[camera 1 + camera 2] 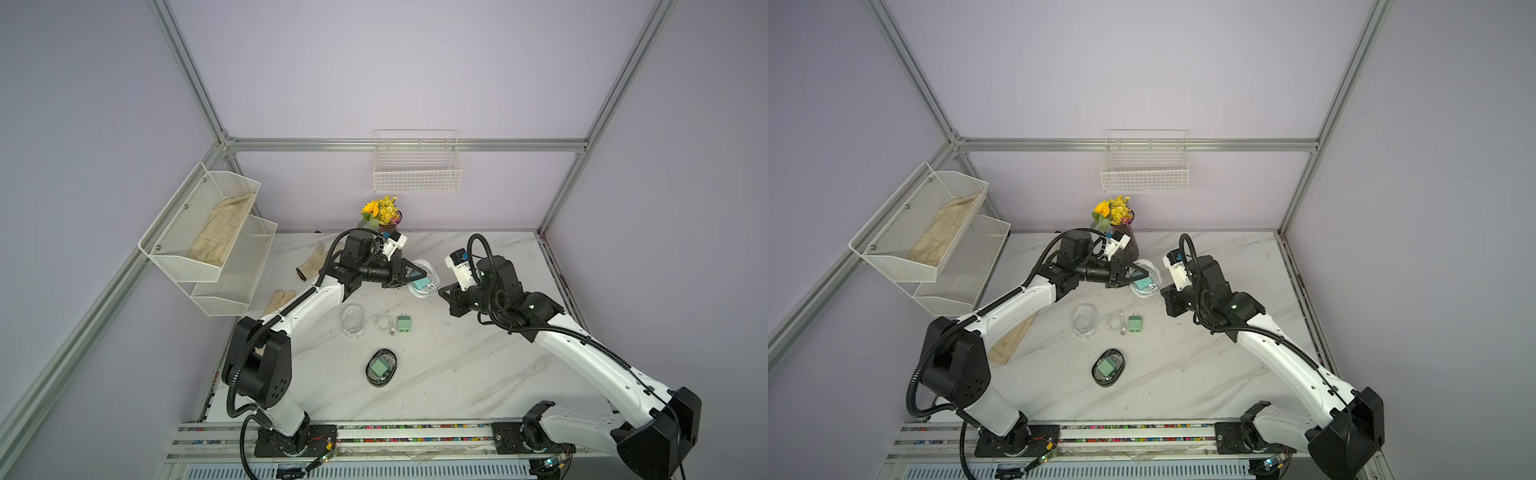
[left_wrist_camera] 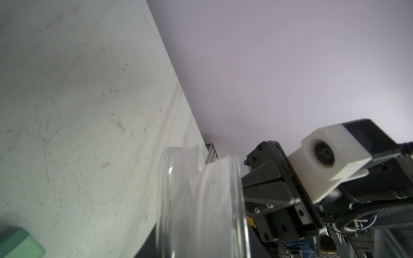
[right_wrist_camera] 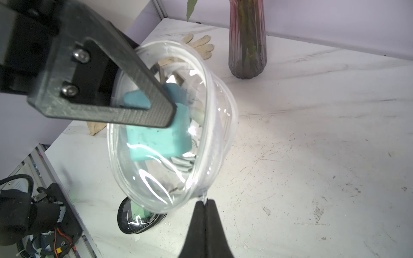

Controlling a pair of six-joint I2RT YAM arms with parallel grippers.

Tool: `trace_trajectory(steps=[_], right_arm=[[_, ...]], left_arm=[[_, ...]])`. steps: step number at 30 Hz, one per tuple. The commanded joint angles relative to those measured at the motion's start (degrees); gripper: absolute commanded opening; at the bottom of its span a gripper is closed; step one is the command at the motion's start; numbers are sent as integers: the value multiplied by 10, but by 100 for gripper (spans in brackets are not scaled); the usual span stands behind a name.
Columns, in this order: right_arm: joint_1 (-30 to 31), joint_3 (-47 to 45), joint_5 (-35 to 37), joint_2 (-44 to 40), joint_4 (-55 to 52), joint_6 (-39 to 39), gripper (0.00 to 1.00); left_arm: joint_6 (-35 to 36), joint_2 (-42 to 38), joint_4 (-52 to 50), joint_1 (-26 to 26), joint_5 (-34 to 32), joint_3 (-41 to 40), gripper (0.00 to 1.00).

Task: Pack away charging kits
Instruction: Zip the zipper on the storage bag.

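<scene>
The teal-blue plug adapter and its coiled white cable sit inside a clear oval case, which is held tilted above the back of the counter, near the flower vase. Whether the case's seam is fully closed I cannot tell.

The risks, as I judge them:
- The shell is smooth and domed, so a pull along the seam could twist it out of the grip.
- The small tab at the rim offers very little to hold and may slip free.
- If the seam gapes at this tilt, the adapter or the cable could spill out.

The left tool is partly closed and clamps the case across its shell. The right tool is fully closed, with its tips seemingly pinching the tab.

Nearer the front lie a loose mint green adapter, a loose cable, an empty clear case and a dark-rimmed case holding a mint adapter.
</scene>
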Motion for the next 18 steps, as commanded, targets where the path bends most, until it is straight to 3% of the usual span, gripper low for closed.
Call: trace_trajectory(steps=[1,9,18], right_arm=[[8,37,62,11,-9,-27,0],[24,72,152,-6,-31,-45,0],[24,128,89,31,-13,-73,0]], left_arm=[[47,-27,-35,5,67,-29,0],[129,-37,-93,0,99,-40,0],[196,-46,-122,-32,143,-65,0]])
